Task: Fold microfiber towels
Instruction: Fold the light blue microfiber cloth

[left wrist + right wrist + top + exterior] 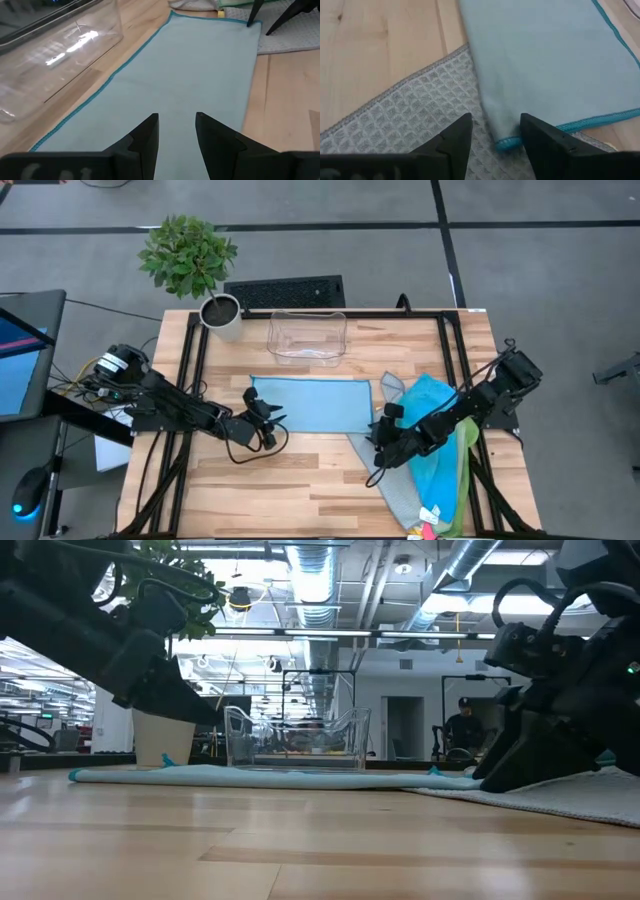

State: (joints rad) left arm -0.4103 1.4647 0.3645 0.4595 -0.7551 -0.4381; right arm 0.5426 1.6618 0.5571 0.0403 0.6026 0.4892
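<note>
**A:** Take the clear bin (307,338) as your marker; where is the towel you are folding?

**B:** Your light blue towel (309,404) lies flat on the bench (300,480) just in front of the bin, apart from it; it is a long rectangle with a teal hem, its long side running parallel to the bin's front wall.

**A:** And your left hand?

**B:** The left hand (268,418) sits at the towel's end on the plant (188,254) side of the bin; in the left wrist view its fingers (145,140) stand spread with a gap between them over the blue cloth, pinching nothing.

**A:** The right hand?

**B:** The right hand (381,430) is at the towel's other end, farther from the plant; in the right wrist view its fingers (455,137) are parted on either side of the towel's hemmed corner, which overlaps a grey waffle-weave towel (415,105); the corner lies between them but I cannot tell whether they touch it; it looks unclamped.

**A:** What else lies on that side of the bin?

**B:** The grey towel runs under the right arm toward the bench's near edge; on it lies a teal towel (437,442) with a lime green towel (464,475) showing at its side; small pink and yellow bits (428,526) peek out at the bench edge, too small to identify.
</note>
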